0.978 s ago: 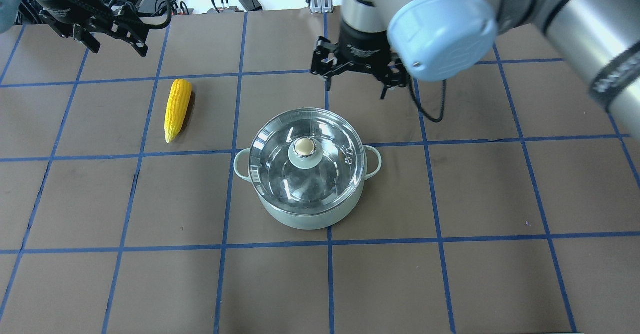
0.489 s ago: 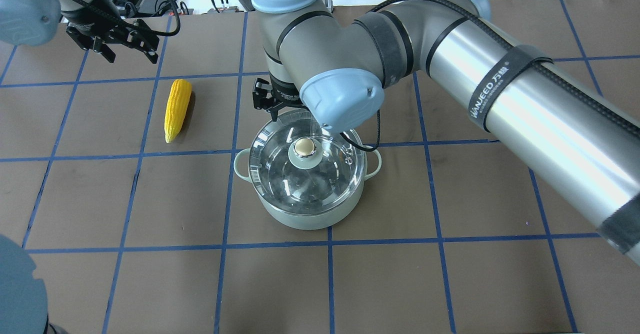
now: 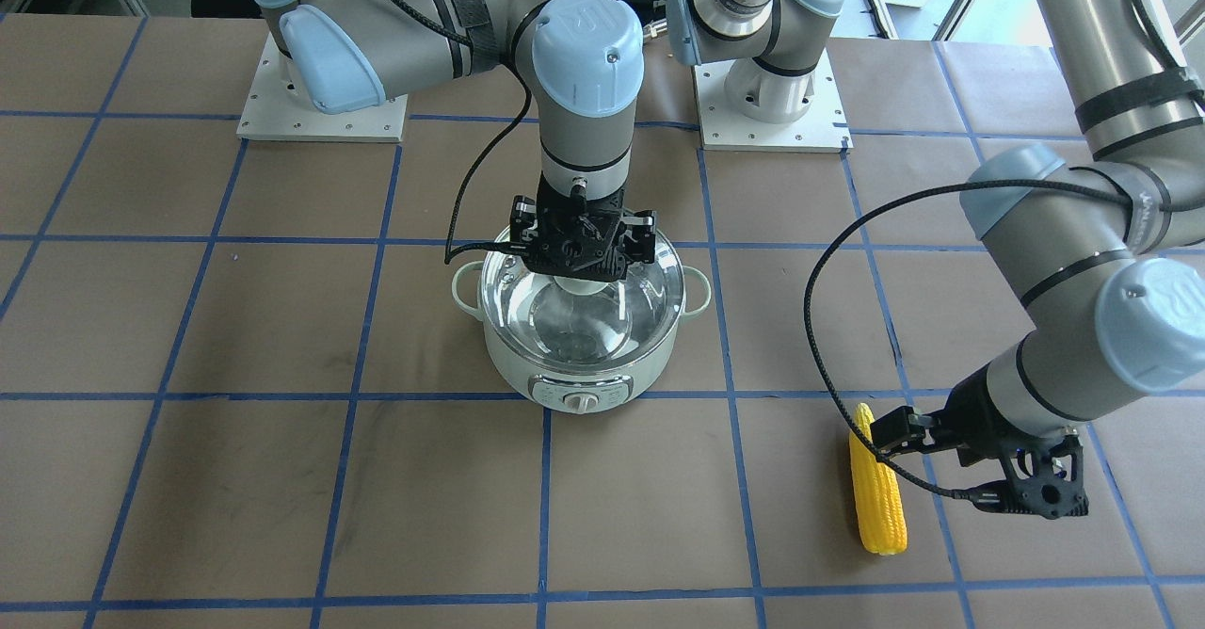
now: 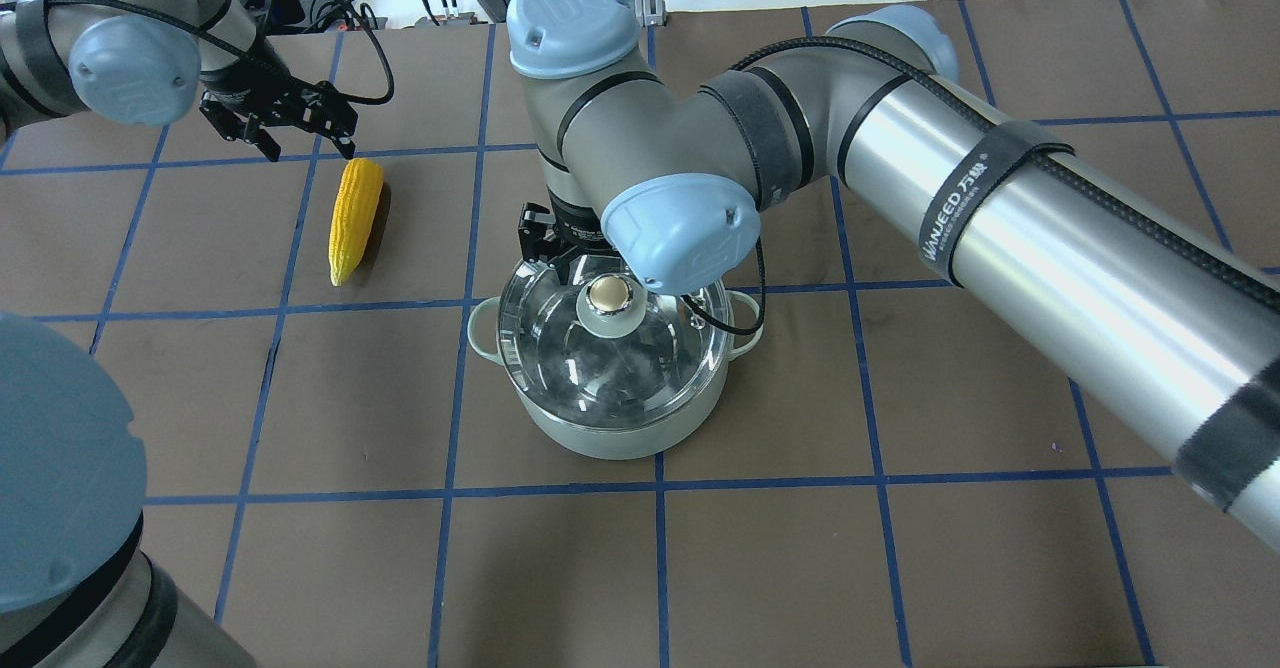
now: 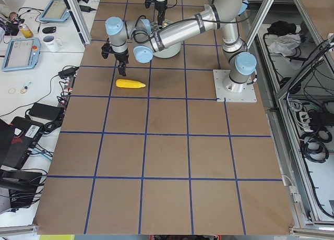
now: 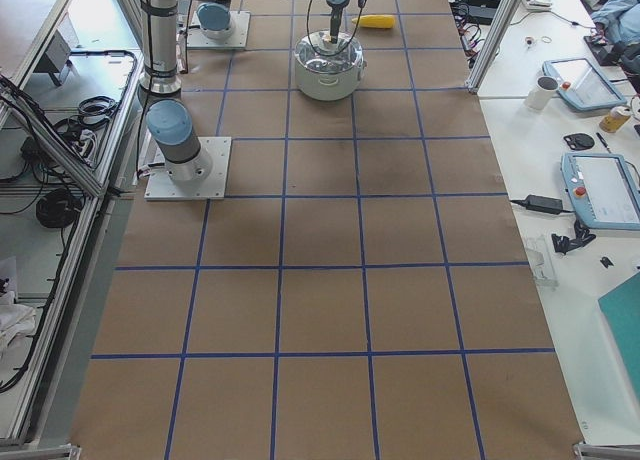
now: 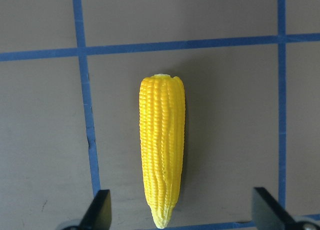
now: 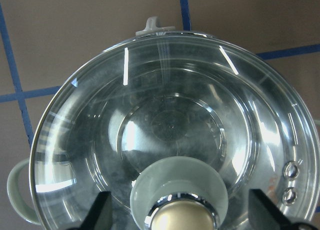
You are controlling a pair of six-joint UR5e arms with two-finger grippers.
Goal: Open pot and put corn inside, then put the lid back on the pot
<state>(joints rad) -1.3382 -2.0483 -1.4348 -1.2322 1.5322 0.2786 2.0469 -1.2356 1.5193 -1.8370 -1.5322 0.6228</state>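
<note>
the lid [image 4: 600,368] sits on the pot [image 4: 600,440], its knob [image 4: 608,295] between the spread jaws of your right gripper [image 8: 182,215], unpinched. opening is the step in hand: now closing on the knob, next lift straight. your left gripper [image 7: 181,210] hangs open over the corn [image 7: 161,150], at the pot's ten o'clock.

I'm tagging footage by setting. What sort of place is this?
Most likely a robotics lab cell: arms bolted to mounting plates on a table taped in a blue grid, teach pendants on a side bench, aluminium framing and cables alongside.
</note>
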